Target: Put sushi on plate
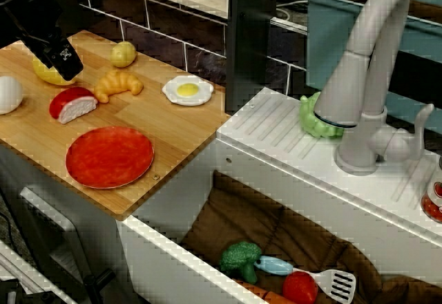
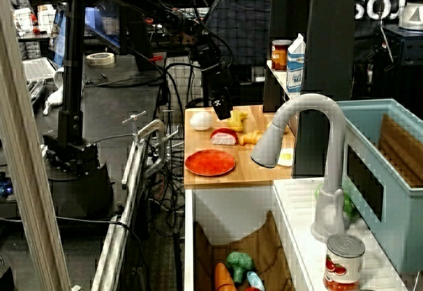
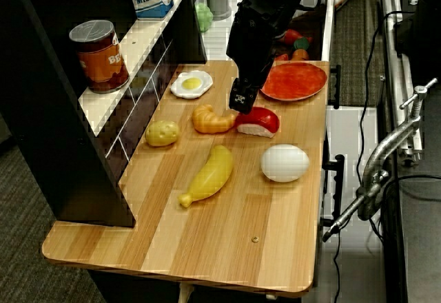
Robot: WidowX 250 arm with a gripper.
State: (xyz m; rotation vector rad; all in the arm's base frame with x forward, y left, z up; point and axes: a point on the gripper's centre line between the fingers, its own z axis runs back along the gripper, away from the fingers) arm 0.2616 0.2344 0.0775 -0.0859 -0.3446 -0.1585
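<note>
The sushi (image 1: 72,103), a red-topped piece with a white side, lies on the wooden board just behind the flat red plate (image 1: 109,156). It also shows in the side view (image 2: 225,135) and the overhead view (image 3: 260,121), apart from the plate (image 3: 294,81). My black gripper (image 1: 61,59) hangs above the board, behind and left of the sushi, in front of the banana (image 1: 45,73). In the overhead view the gripper (image 3: 242,100) sits just above the sushi's edge. It holds nothing I can see. The fingers overlap, so their gap is hidden.
A croissant (image 1: 119,83), fried egg (image 1: 188,90), potato (image 1: 123,54) and white egg (image 1: 8,94) lie around the sushi. A sink (image 1: 228,152) with a grey faucet (image 1: 366,76) is to the right, holding broccoli (image 1: 240,257) and a spatula (image 1: 324,280).
</note>
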